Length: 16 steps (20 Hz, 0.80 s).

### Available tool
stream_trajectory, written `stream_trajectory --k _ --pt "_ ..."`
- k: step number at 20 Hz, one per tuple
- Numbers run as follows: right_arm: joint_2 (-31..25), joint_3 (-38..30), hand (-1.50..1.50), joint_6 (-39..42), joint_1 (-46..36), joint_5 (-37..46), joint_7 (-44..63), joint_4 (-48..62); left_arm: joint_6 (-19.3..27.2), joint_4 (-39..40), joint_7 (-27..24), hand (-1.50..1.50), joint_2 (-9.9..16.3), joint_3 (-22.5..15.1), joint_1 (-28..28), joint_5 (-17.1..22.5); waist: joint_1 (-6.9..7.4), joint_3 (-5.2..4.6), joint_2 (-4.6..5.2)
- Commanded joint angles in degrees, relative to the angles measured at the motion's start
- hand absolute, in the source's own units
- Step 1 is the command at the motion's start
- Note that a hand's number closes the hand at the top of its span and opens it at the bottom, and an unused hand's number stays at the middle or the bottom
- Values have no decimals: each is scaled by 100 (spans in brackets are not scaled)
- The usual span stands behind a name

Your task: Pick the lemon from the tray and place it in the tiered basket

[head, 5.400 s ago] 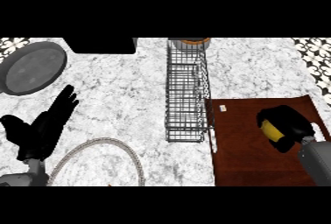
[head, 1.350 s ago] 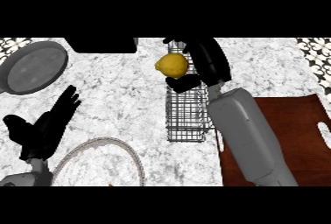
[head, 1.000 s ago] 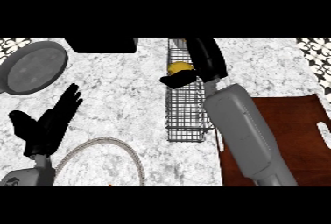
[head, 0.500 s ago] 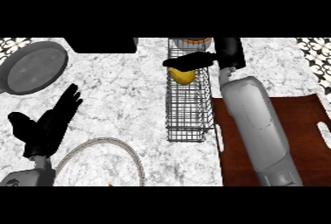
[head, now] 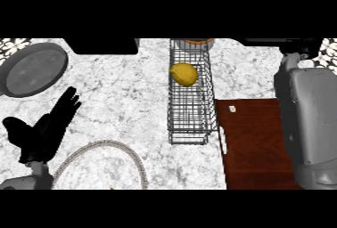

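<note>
The yellow lemon lies inside the wire tiered basket, toward its far end, with no hand touching it. The dark brown tray sits right of the basket and carries a small white item near its back edge. My right hand is at the top right, well clear of the basket and partly cut by the view's edge, its grey forearm running down the right side over the tray. My left hand rests open at the lower left, fingers pointing up.
A round grey pan lies at the far left. A black block stands at the back edge. A thin ring-shaped rim curves along the front, near my left hand. An orange-brown object shows behind the basket.
The right hand carried the lemon from the tray to the basket, let it go and drew off to the right. The lemon now lies in the basket. The left hand barely moved.
</note>
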Motion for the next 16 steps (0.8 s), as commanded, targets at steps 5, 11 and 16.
stream_trajectory --k 5,11,16 --pt "-1502 -1279 -150 760 182 -897 -420 673 31 -133 10 0 -86 -44 128 -44 26 3 20" --pt "-2305 -1618 -150 1502 308 -1289 -970 1602 33 -181 277 0 -115 -58 -134 11 40 3 17" --pt "-3294 -1965 -150 2364 226 -1528 -1516 2624 -120 102 -124 0 -73 64 93 32 74 4 37"
